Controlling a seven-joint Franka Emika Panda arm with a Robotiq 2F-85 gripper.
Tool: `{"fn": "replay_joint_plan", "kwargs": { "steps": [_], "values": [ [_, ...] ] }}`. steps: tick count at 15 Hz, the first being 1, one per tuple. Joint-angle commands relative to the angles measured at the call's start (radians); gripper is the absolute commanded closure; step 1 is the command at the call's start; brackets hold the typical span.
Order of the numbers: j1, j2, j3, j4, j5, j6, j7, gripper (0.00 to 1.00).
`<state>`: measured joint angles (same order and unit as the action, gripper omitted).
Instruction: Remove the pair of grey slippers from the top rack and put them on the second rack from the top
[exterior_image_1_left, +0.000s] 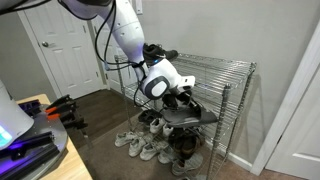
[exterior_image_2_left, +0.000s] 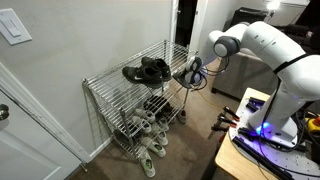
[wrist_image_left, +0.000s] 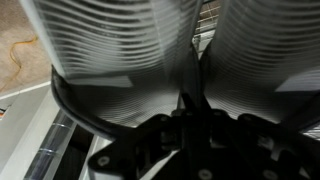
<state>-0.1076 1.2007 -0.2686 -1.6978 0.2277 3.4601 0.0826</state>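
Note:
My gripper (exterior_image_1_left: 178, 100) is shut on the pair of grey slippers (exterior_image_1_left: 192, 117) and holds them in the air at the near end of the chrome wire shelving unit, below the level of the top rack (exterior_image_1_left: 215, 63). In the other exterior view the gripper (exterior_image_2_left: 197, 72) holds the slippers (exterior_image_2_left: 189, 76) hanging just off the end of the top rack (exterior_image_2_left: 108, 80). The second rack from the top (exterior_image_2_left: 115, 108) lies one level lower. The wrist view is filled by two ribbed light grey slippers (wrist_image_left: 120, 50), with my dark fingers (wrist_image_left: 190, 112) closed on them.
A pair of black shoes (exterior_image_2_left: 148, 70) sits on the top rack. White sneakers (exterior_image_1_left: 140, 145) lie on the floor and lower tiers. A white door (exterior_image_1_left: 65, 45) stands behind the arm. A wooden desk with tools (exterior_image_2_left: 250, 130) is close to the robot's base.

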Motion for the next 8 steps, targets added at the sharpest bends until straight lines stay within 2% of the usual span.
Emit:
{"fn": "replay_joint_plan", "kwargs": {
  "steps": [1,5,8],
  "values": [
    [-0.024,0.021,0.006,0.099,-0.007,0.000,0.002,0.96],
    [-0.036,0.032,0.012,0.124,-0.013,0.000,0.001,0.96],
    [-0.044,0.021,0.020,0.093,-0.018,0.001,-0.002,0.96]
  ]
}}
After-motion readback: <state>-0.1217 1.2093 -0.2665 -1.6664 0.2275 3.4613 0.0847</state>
